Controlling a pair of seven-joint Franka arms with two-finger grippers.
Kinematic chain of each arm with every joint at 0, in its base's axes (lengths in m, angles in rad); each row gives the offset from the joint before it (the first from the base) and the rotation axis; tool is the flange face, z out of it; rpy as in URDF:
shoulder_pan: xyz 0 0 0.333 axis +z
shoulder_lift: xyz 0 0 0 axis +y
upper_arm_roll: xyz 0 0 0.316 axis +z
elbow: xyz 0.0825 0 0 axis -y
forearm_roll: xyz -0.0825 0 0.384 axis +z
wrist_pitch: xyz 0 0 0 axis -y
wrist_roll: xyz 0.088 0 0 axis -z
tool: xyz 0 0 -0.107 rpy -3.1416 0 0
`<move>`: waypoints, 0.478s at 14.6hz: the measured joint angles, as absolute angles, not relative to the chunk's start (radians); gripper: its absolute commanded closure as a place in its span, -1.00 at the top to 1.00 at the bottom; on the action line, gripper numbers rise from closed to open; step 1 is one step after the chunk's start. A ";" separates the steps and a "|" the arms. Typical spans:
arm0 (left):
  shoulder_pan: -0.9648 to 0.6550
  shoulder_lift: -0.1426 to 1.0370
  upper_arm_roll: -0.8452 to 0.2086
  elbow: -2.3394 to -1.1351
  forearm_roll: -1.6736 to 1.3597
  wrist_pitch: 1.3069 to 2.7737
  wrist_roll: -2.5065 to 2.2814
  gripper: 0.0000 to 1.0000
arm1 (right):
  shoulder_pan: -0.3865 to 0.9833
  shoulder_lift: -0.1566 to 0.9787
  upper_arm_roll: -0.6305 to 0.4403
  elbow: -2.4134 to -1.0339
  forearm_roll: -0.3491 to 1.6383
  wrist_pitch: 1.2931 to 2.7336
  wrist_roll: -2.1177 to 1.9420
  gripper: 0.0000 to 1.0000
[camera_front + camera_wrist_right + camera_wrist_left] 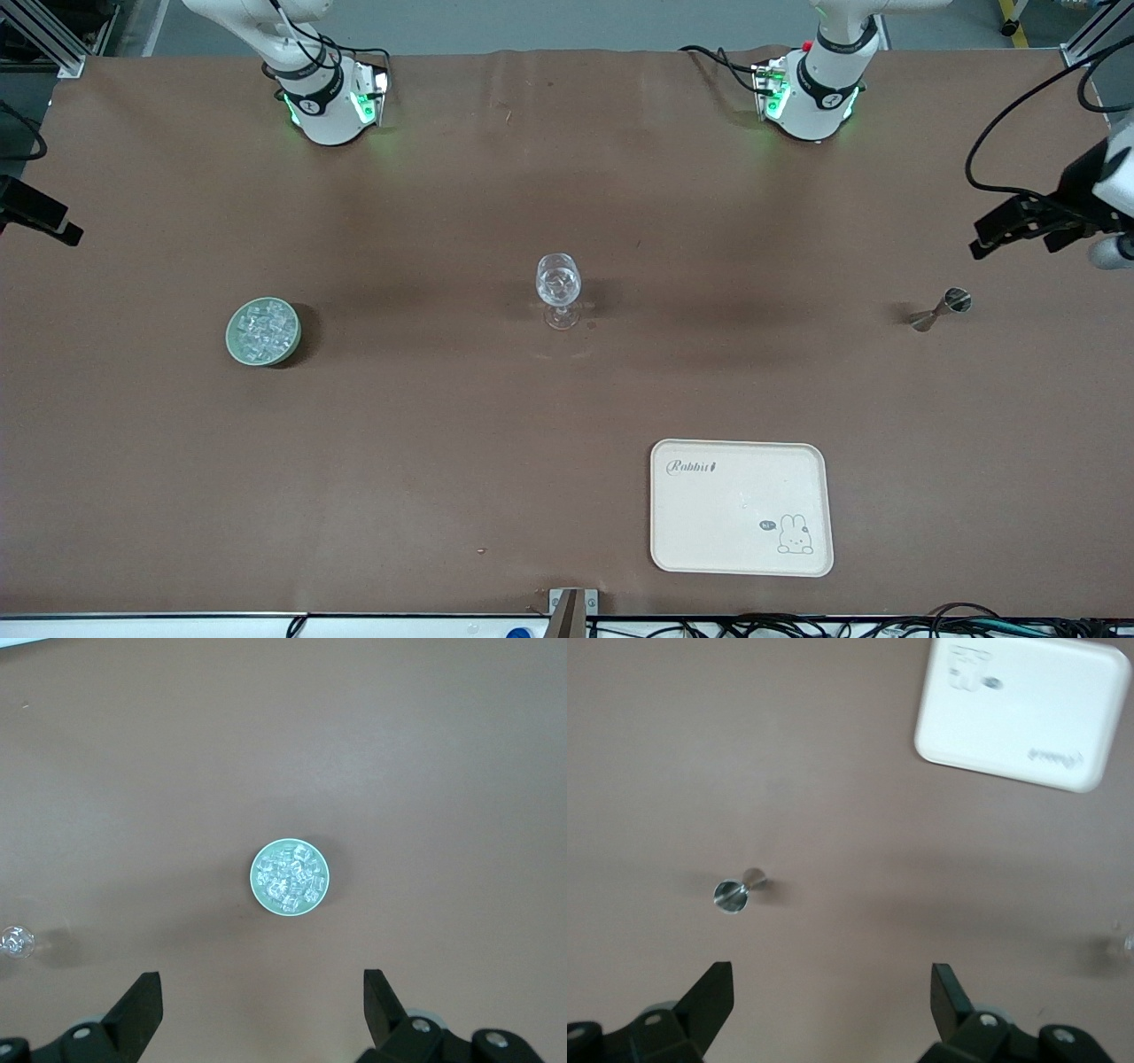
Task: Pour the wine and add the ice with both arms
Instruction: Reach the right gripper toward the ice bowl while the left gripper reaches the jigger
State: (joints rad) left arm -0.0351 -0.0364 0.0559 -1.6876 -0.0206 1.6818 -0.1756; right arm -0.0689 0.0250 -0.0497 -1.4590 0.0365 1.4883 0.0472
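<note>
A clear stemmed wine glass (pixel 558 282) stands upright mid-table. The ice (pixel 263 330) is a heap of small clear cubes in a green bowl (pixel 232 341) toward the right arm's end. My right gripper (pixel 263 992) hangs high over the table beside that bowl, open and empty; the ice (pixel 290 877) lies below it. My left gripper (pixel 833 988) is open and empty, up over the left arm's end (pixel 1010 244), near a small metal jigger (pixel 943 307) (pixel 735 890). No wine shows.
A cream tray (pixel 741 505) with a rabbit drawing lies nearer the front camera than the glass, toward the left arm's end. Brown table cover everywhere. Both arm bases (pixel 328 97) (pixel 811 93) stand along the table's top edge.
</note>
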 measured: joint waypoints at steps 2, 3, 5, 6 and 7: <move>-0.034 -0.013 0.088 -1.688 -0.021 1.683 -0.289 1.00 | -0.069 0.028 -0.051 -1.469 0.037 1.483 0.047 1.00; -0.035 0.006 0.105 -1.688 -0.024 1.683 -0.331 1.00 | -0.069 0.030 -0.051 -1.477 0.037 1.483 0.047 1.00; -0.039 0.060 0.163 -1.689 -0.061 1.685 -0.393 1.00 | -0.070 0.030 -0.051 -1.493 0.037 1.481 0.046 1.00; -0.040 0.093 0.206 -1.689 -0.116 1.690 -0.419 1.00 | -0.070 0.030 -0.051 -1.502 0.037 1.480 0.046 1.00; -0.040 0.129 0.258 -1.689 -0.185 1.699 -0.437 1.00 | -0.070 0.030 -0.051 -1.509 0.037 1.479 0.046 1.00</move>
